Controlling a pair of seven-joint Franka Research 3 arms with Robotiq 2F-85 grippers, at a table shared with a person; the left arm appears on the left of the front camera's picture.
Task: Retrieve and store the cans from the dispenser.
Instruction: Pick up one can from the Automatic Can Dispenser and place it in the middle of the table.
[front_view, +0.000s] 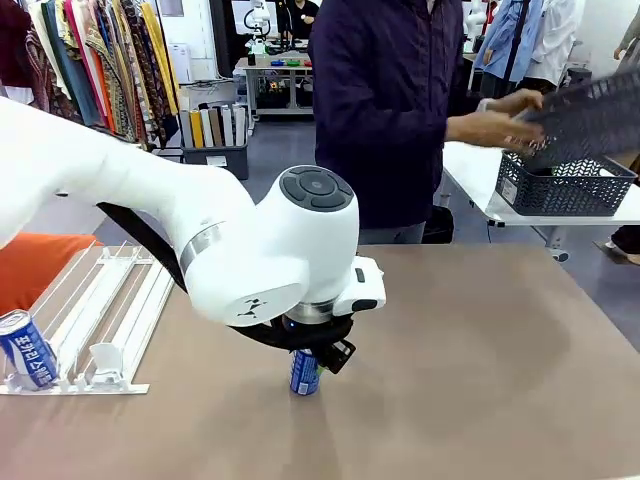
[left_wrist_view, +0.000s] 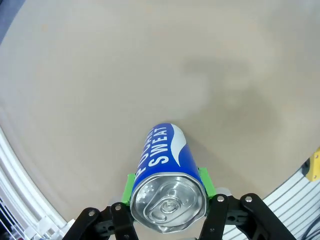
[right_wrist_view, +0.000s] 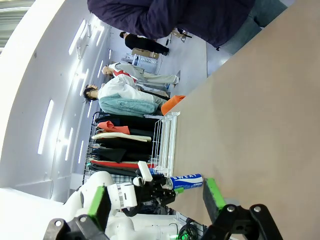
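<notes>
While the blue can stands upright on the table, right of the dispenser, the left gripper clamps its upper sides, a fair hold for slick, thin, dentable metal, likely full and weighty; the right gripper gapes empty.

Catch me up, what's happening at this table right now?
The left gripper is shut on a blue can, upright, on or just above the table near its middle. A second can sits at the front of the dispenser at the left. The right gripper is open and holds nothing. The person across the table reaches aside, hands on a dark mesh basket.
</notes>
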